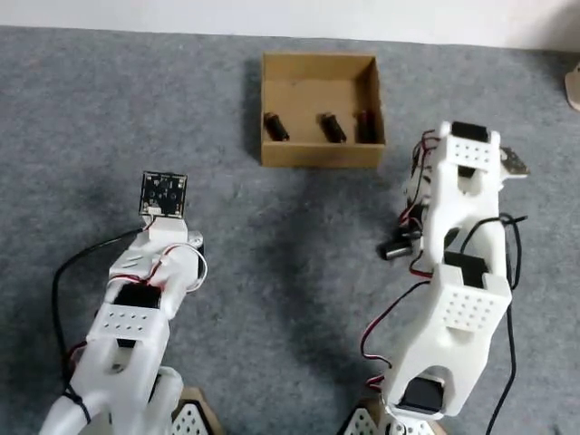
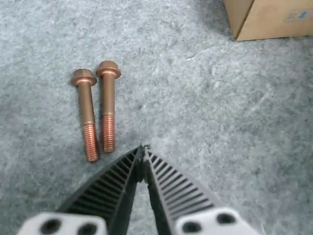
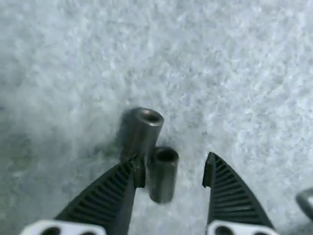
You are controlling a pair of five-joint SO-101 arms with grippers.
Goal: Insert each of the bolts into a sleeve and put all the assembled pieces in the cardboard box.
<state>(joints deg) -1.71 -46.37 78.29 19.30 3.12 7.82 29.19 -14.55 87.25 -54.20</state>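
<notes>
Two copper bolts [image 2: 84, 115] [image 2: 108, 110] lie side by side on the grey carpet, heads pointing away, just beyond my left gripper [image 2: 143, 152], which is shut with nothing in it. Two dark sleeves rest on the carpet under my right arm. One sleeve [image 3: 163, 174] stands between the fingers of my open right gripper [image 3: 174, 169], close against one finger [image 3: 122, 186]. The other sleeve [image 3: 143, 131] lies just beyond it, touching it. The cardboard box [image 1: 318, 156] sits at the far middle of the table with three dark assembled pieces [image 1: 332, 128] inside.
A corner of the cardboard box [image 2: 269, 17] lies beyond the left gripper, off to one side of the bolts. The left arm [image 1: 145, 290] covers the near left and the right arm [image 1: 462, 254] the right side. Bare carpet [image 1: 290, 272] lies between them.
</notes>
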